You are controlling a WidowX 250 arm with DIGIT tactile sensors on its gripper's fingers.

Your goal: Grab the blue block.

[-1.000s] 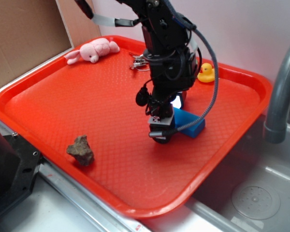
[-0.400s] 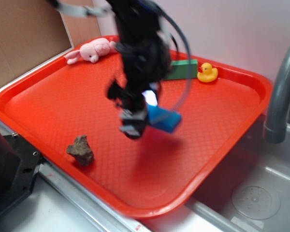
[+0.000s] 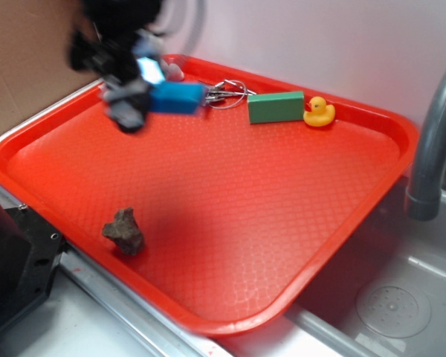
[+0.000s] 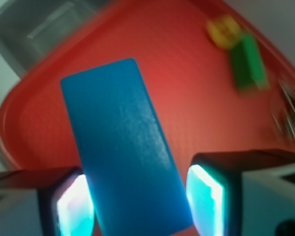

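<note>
My gripper (image 3: 145, 100) is shut on the blue block (image 3: 177, 97), a bright blue flat brick, and holds it in the air above the tray's far left corner. The arm is motion-blurred in the exterior view. In the wrist view the blue block (image 4: 125, 147) stands tilted between my two glowing pads (image 4: 204, 199), filling the gap between them. The green block (image 3: 275, 107) lies flat at the tray's far edge and shows blurred in the wrist view (image 4: 248, 64).
The red tray (image 3: 230, 223) also holds a brown rock (image 3: 124, 231) near its front left, a yellow rubber duck (image 3: 318, 111) by the green block and a bunch of keys (image 3: 224, 92). A grey faucet (image 3: 431, 149) and a sink stand at the right.
My gripper has lifted the blue block off the tray's middle and carried it up and to the far left. The green block and keys, hidden before, now show.
</note>
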